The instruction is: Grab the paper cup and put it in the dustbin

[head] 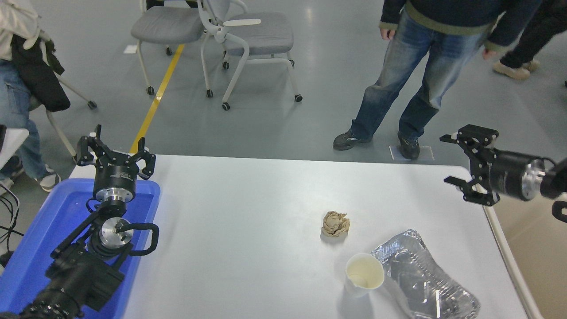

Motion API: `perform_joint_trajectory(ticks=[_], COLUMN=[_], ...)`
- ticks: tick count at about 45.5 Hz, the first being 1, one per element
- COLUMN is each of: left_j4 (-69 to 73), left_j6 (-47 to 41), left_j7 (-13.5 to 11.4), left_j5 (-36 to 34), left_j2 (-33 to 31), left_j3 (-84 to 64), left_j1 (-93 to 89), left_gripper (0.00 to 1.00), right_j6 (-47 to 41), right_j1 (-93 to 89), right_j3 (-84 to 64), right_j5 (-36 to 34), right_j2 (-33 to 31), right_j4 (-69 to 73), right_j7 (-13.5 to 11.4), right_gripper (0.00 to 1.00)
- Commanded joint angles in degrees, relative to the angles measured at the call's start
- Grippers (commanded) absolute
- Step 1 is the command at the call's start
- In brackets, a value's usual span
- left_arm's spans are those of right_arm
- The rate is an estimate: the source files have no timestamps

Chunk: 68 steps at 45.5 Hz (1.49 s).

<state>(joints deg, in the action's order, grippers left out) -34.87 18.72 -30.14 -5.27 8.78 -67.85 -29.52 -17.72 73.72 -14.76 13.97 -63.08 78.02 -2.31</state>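
The paper cup (364,274) stands upright on the white table (248,230) near its front right, white with a cream inside. My right gripper (456,161) is open and empty, high over the table's far right corner, pointing left, well away from the cup. The dustbin (509,261) shows at the right edge beside the table, with an off-white rim and beige inside. My left gripper (115,155) is open, parked at the left over the blue tray's far end.
A crushed silver foil tray (423,281) lies touching the cup's right side. A crumpled brown paper ball (335,223) lies behind the cup. A bright blue tray (40,239) sits at the left. A person's legs (398,97) and chairs stand beyond the far edge.
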Motion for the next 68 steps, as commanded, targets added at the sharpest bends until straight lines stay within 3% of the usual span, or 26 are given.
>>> perform_joint_trajectory(ticks=[1,7,18,41,52,68], left_j4=[0.0,0.1,0.1,0.1,0.1,0.1], left_j6=[0.0,0.0,0.0,0.0,0.0,0.0], left_j7=[0.0,0.0,0.0,0.0,0.0,0.0], left_j5=[0.0,0.0,0.0,0.0,0.0,0.0], left_j2=[0.0,0.0,0.0,0.0,0.0,-0.1], left_j3=[0.0,0.0,0.0,0.0,0.0,0.0], left_j1=[0.0,0.0,0.0,0.0,0.1,0.0], left_gripper=[0.99,0.99,0.99,0.99,0.99,0.99], right_j6=[-0.6,-1.5,-5.3,-15.4,-21.6,-22.6], right_j1=[22.4,32.5,53.4,65.3,68.9,69.5], right_j3=[-26.1,-37.2,-54.8,-55.0,-53.1,-50.2], right_j5=[5.0,7.1,6.5,3.1,2.6,-0.6], right_j2=[-2.7,-0.9,12.1,30.1,35.2,40.7], right_j4=[7.0,9.7,15.5,19.0,19.5,19.3], right_j7=[0.0,0.0,0.3,0.5,0.5,0.5], right_gripper=[1.0,1.0,1.0,1.0,1.0,1.0])
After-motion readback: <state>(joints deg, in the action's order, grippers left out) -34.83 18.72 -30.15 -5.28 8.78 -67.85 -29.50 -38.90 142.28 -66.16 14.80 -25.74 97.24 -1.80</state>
